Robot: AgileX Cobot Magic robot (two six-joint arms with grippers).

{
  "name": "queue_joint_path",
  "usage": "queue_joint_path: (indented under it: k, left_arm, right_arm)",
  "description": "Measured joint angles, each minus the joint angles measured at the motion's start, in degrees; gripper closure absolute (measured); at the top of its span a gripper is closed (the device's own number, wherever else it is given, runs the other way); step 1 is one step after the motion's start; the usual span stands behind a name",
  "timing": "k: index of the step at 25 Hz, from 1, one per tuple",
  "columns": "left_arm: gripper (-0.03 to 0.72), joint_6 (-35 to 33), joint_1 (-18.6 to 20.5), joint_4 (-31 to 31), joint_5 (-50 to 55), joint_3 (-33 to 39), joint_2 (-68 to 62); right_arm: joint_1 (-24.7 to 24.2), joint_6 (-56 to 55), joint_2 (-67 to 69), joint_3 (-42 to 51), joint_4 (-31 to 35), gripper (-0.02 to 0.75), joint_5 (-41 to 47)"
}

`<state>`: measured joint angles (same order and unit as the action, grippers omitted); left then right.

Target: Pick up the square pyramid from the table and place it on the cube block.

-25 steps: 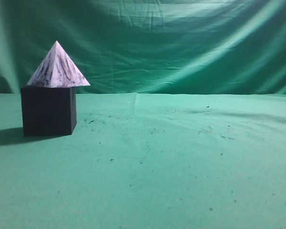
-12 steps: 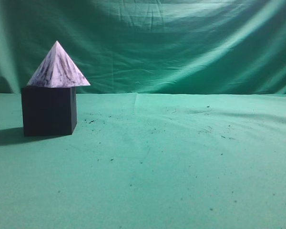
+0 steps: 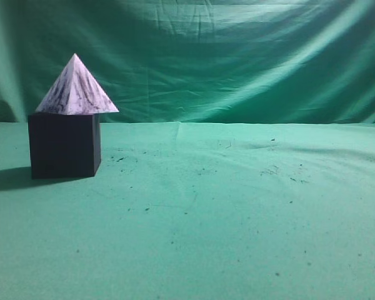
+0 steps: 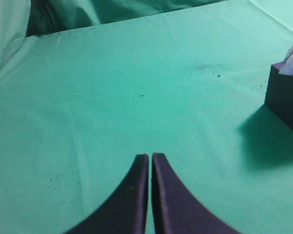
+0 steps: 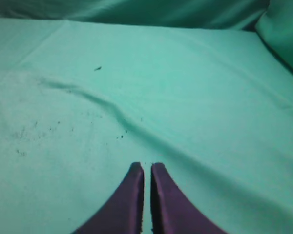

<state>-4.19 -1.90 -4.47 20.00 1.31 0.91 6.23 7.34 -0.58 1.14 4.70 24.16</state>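
The pyramid (image 3: pixel 75 87) is seen seated upright on the cube (image 3: pixel 64 145) near the table's (image 3: pixel 237 212) far left edge, both the left gripper (image 4: pixel 150 157) and right gripper (image 5: pixel 147 165) are pressed together, empty and well apart from it, so placement is judged complete and no further move is called for.

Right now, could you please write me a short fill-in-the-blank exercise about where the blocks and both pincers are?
1. The square pyramid rests on top of the ____.
2. The cube block stands on the green ____.
3. The left pincer is ____, holding nothing.
4. In the exterior view, the stack stands on the ____ side.

Missing words: cube block; table; shut; left
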Motion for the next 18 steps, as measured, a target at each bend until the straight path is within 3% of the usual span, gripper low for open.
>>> queue_joint_path:
  k: [18]
  left_arm:
    - [0.688, 0.0, 0.0, 0.0, 0.0, 0.0, 0.0]
  right_arm:
    - [0.0, 0.0, 0.0, 0.4, 0.2, 0.738, -1.9]
